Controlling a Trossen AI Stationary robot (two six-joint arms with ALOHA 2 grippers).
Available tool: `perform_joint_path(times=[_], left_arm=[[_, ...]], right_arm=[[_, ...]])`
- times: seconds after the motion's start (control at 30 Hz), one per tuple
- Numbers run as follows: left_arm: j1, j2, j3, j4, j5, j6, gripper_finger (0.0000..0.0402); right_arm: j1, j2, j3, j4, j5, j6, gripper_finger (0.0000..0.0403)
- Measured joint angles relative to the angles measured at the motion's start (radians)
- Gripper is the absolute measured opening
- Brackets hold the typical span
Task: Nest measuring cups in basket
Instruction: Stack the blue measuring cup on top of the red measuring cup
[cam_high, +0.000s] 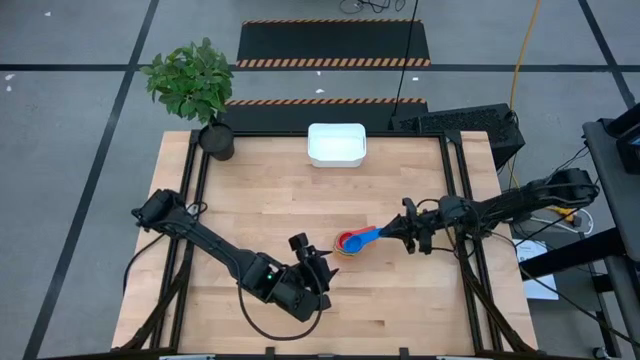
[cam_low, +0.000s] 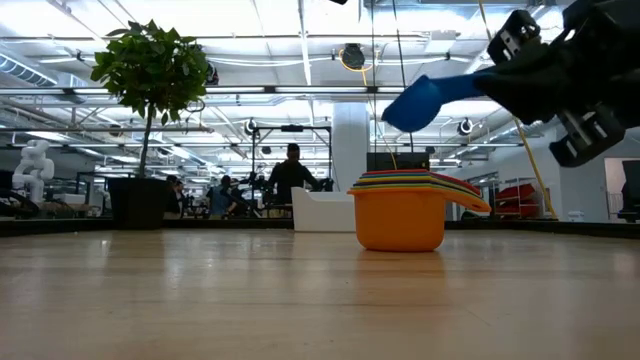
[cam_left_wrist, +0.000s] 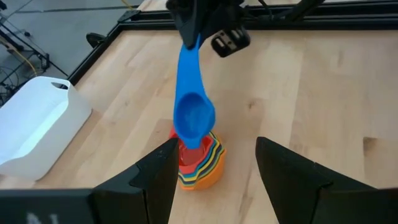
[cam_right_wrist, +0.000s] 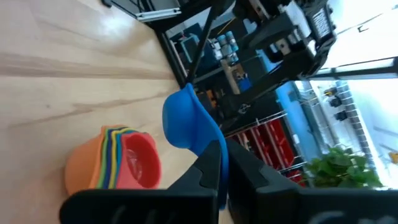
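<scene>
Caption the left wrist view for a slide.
Right gripper holds a blue measuring cup by its handle above the nested stack on the table, white basket aside.

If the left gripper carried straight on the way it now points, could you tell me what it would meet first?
Most likely the stack of nested plastic measuring cups, orange outermost, straight ahead of the open left gripper. The blue plastic measuring cup held by the right gripper hangs above it, probably clear, though depth is uncertain.

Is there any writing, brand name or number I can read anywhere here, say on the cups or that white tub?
None can be read.
The blue cup, the stacked cups and the white tub show no markings.
Pale marks on the left wrist's dark housing are too blurred to read.
</scene>
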Motion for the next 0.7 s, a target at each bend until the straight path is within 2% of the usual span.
perform_joint_path(times=[0.4,0.7], left_arm=[[0.005,0.001,0.0,0.0,0.0,0.008,0.0214],[0.006,0.002,0.0,0.0,0.0,0.011,0.0214]], right_arm=[[-0.037,0.242,0.0,0.207,-0.024,0.023,0.0],[-0.063,0.312,0.001,0.258,-0.024,0.025,0.0]])
